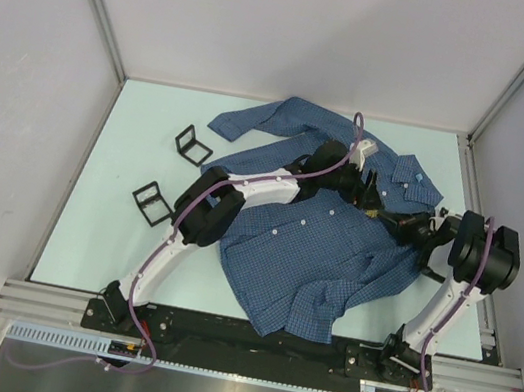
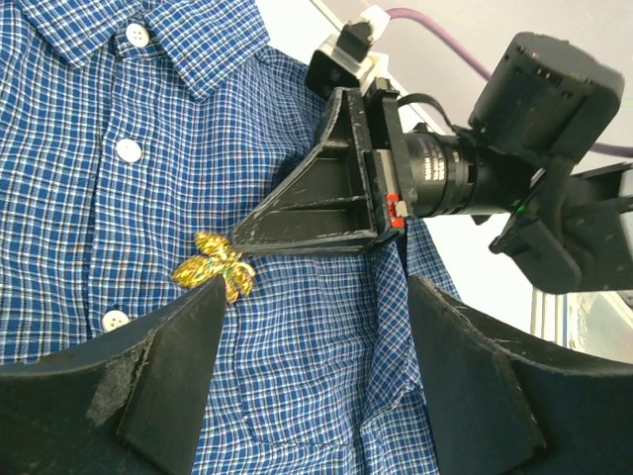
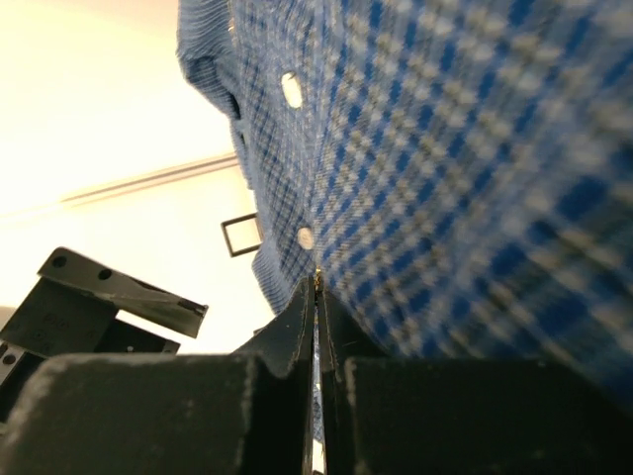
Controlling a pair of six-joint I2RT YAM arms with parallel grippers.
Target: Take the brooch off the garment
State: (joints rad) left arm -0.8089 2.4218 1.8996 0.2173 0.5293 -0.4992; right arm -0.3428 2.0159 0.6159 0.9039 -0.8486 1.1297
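The blue checked shirt [image 1: 312, 256] lies spread on the table, collar at the far right. A gold brooch [image 2: 213, 269] is pinned on its chest beside the button placket, above the pocket. My right gripper [image 2: 237, 237] comes in from the right, and its shut tips meet the brooch's upper edge. In the right wrist view the jaws [image 3: 317, 287] are pressed together with a gold speck between the tips, against the shirt [image 3: 475, 148]. My left gripper [image 2: 316, 396] is open, with its fingers wide apart over the pocket just below the brooch.
Two black wire frames [image 1: 193, 144] [image 1: 153, 202] stand on the table left of the shirt. Both arms cross over the shirt's upper part [image 1: 373, 200]. The table's metal rail [image 1: 488, 297] runs just behind the right arm.
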